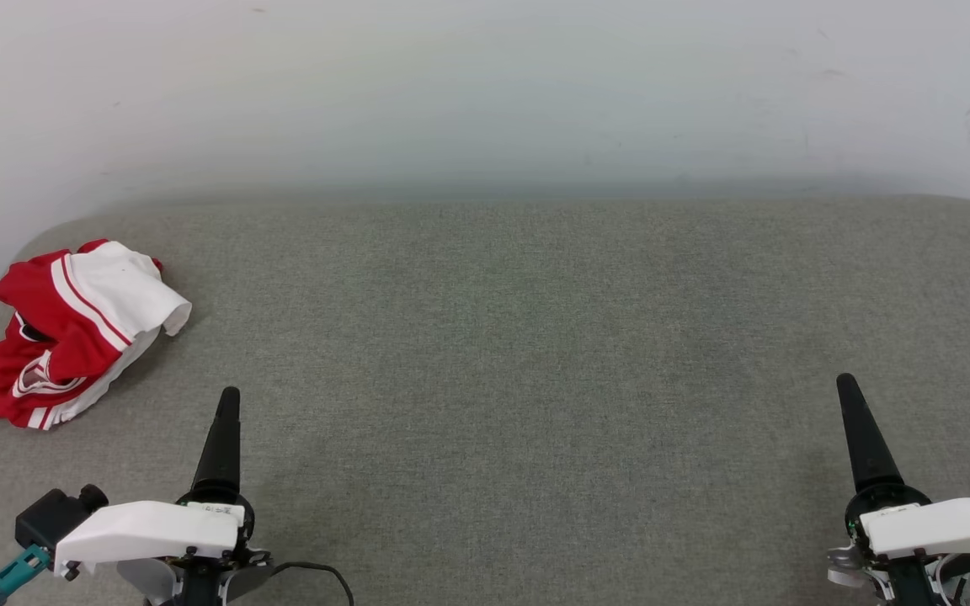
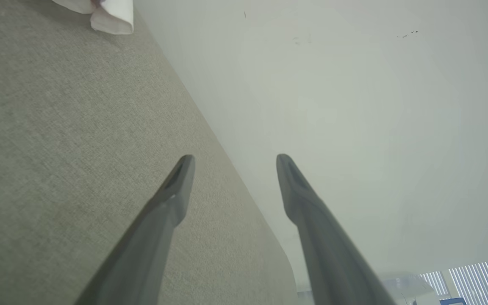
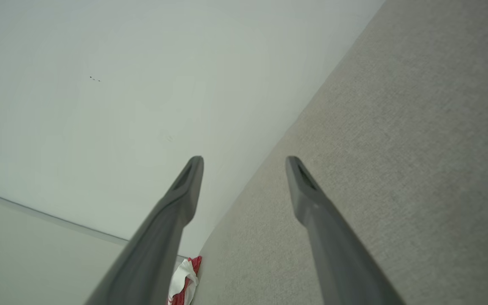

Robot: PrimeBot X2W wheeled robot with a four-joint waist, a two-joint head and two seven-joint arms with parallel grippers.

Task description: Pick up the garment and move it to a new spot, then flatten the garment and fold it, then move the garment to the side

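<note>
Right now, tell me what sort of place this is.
Likely an indoor robot test room set up for cloth handling: a grey fabric-covered table with rounded corners stands against a plain white scuffed wall, and a crumpled red-and-white jersey T-shirt lies at its left end.

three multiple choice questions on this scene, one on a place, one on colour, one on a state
1. Where on the grey table is the jersey? A left end B centre C right end
2. The jersey's colours? A blue and yellow B red and white C green
3. The left gripper and right gripper are: A both open, empty B both shut C shut on the jersey
Answers: 1 A, it lies crumpled by the left edge; 2 B, red body, white sleeve; 3 A, each wrist view shows spread fingers with nothing between.
</note>
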